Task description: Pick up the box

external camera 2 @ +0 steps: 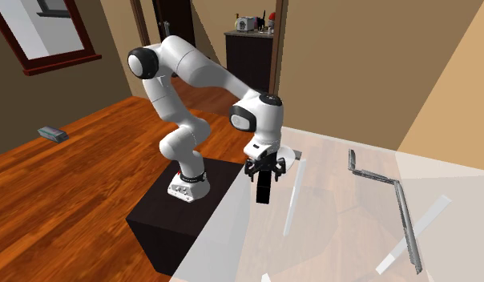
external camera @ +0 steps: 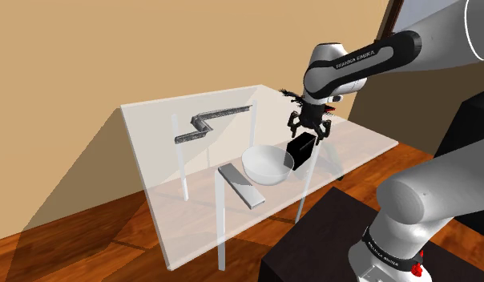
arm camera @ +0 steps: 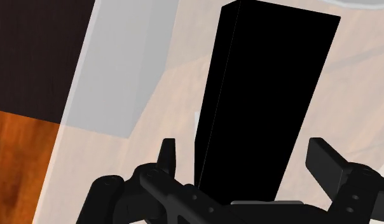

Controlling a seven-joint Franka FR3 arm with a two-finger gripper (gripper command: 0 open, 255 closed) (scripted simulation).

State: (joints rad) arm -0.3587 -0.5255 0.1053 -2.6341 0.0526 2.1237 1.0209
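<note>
Tall black rectangular box (arm camera: 260,95) stands on translucent white table (external camera: 152,132), just beside white bowl (external camera: 267,164) | black two-finger gripper (arm camera: 242,147) straddles box top, jaws apart, not touching | risk: uneven closing could tip box toward bowl.

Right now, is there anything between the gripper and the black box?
Nothing visible does. The gripper is open right above the black box, one finger on each side; the white bowl stands beside it.
</note>
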